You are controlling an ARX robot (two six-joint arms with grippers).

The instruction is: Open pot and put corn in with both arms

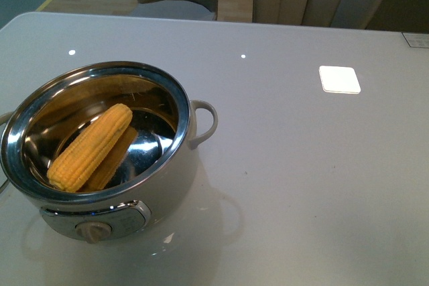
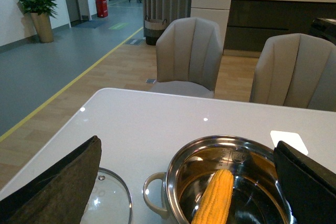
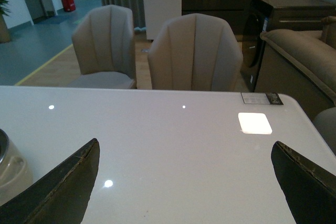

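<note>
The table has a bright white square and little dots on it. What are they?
Front view: the square and dots are glare, lights mirrored in the glossy table. Right wrist view: the same square shines there too. Left wrist view: the pot mirrors the corn.

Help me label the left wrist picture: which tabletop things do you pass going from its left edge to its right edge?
Glass lid → pot's side handle → corn lying inside the pot → bright square reflection on the table. The open left gripper's fingers frame both edges.
</note>
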